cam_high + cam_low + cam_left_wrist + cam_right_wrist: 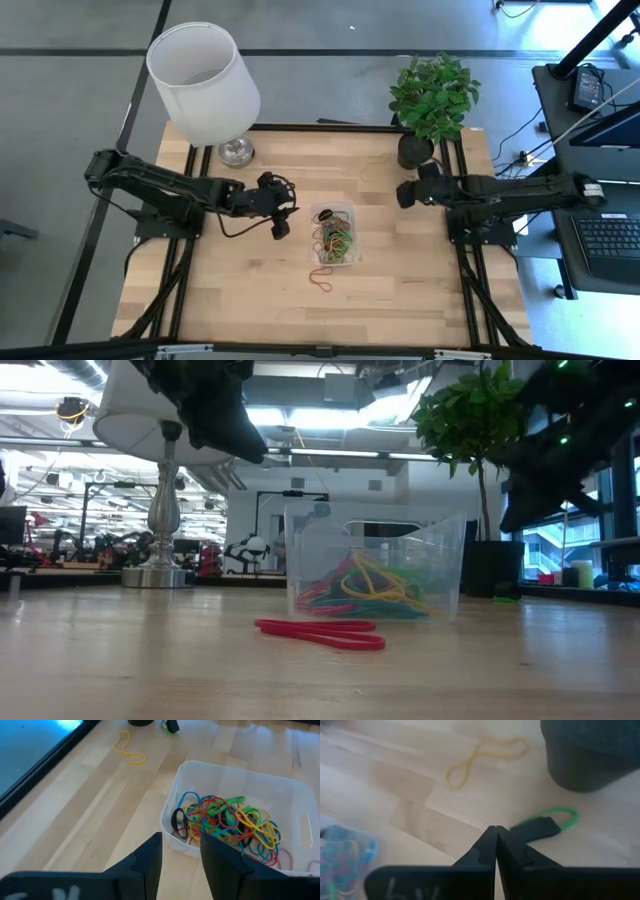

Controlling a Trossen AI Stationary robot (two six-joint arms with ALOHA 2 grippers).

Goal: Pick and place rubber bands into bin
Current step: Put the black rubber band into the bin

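You have one clear bin (336, 236) sitting near the middle of the high view, on the wooden table (420, 290). Inside it lies a tangled heap of rubber bands (225, 822) in red, yellow, green, blue and black; they overlap too much for you to count them one by one.

Outside the bin you can count three loose bands. One red band (321, 279) lies on the table just below the bin in the high view, and in the low view it shows flat in front of the bin. One yellow band (482, 759) lies twisted toward the upper middle of the table, near the black plant pot (414, 150). One green band (555, 817) lies close to that pot, with a small black clip (536, 829) resting on it.

Your left gripper (281, 222) hangs just left of the bin, its two fingers (150, 860) parted with nothing between them. Your right gripper (404, 192) sits at the right of the frame, below the pot, its fingers pressed together on nothing.

One white lamp (204, 85) stands at the upper left, and one plant in the pot at the upper right.
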